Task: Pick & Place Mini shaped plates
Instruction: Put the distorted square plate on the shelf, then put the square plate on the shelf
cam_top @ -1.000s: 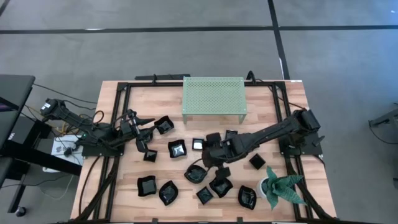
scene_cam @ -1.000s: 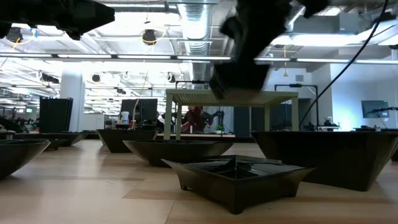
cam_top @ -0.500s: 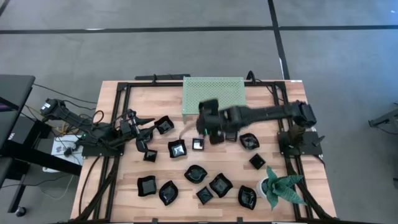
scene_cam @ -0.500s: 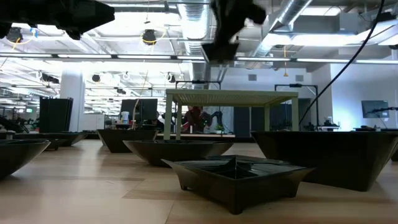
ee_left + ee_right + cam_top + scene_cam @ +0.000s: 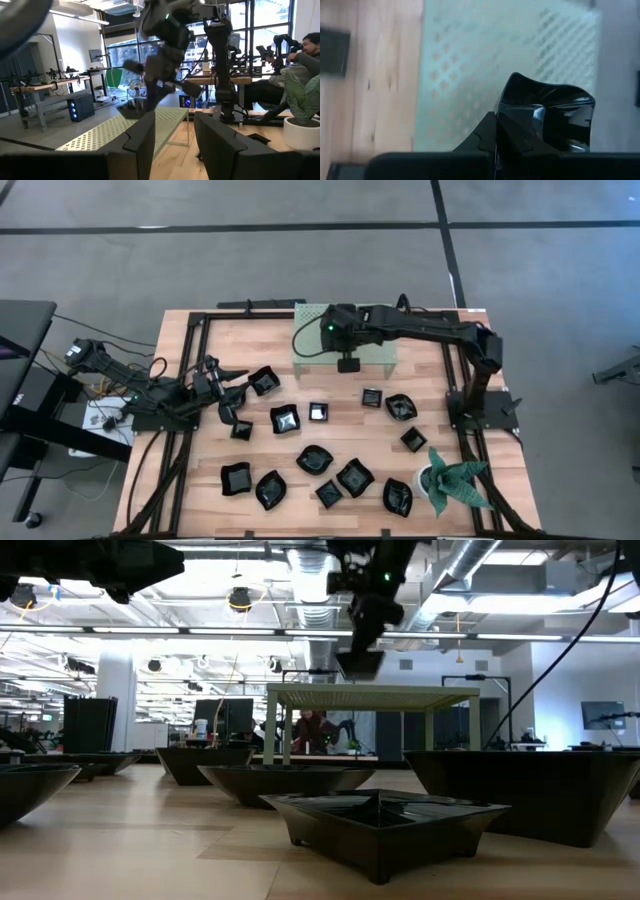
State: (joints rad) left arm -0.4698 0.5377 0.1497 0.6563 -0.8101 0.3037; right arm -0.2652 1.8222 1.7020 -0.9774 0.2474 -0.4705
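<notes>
Holding a black mini plate [image 5: 550,117] | right gripper [image 5: 348,363] jaws clamped, above green perforated shelf [image 5: 312,340] | left gripper [image 5: 232,423] jaws parted, empty

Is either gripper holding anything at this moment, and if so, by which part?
The right gripper, above the perforated green shelf, holds a mini black plate pinched by its rim. The left gripper rests open and empty near the table's left side.

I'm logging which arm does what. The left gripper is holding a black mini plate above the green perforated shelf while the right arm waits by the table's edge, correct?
Not quite: the arms are swapped. The high view shows the right gripper holding the black mini plate above the green perforated shelf, while the left gripper waits raised near the table's left edge.
</notes>
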